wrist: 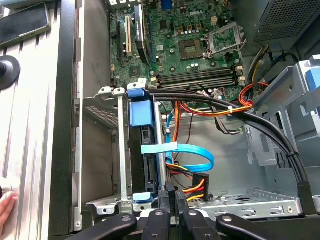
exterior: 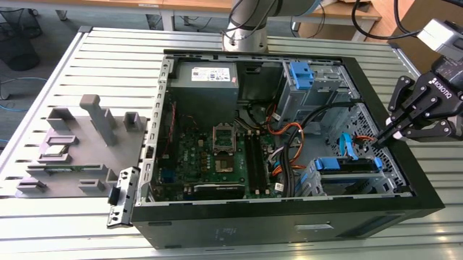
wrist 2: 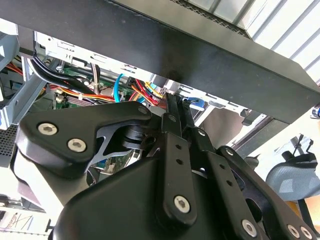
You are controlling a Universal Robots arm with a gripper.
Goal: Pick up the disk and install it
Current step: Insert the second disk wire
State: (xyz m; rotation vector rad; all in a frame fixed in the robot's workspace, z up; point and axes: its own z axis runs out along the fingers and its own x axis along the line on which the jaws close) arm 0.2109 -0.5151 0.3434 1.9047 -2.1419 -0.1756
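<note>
One disk (wrist: 139, 150) seated on edge in drive cage (wrist: 107, 150), long axis w/ cage rails; pincer (wrist: 172, 197) clenched on something.

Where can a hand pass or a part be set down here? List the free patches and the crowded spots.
Free: the slatted table bordered by the grey fixture and the case; inside, the bare metal panel between the drive cage and the black cable bundle. Crowded: the orange cables beside the motherboard.
</note>
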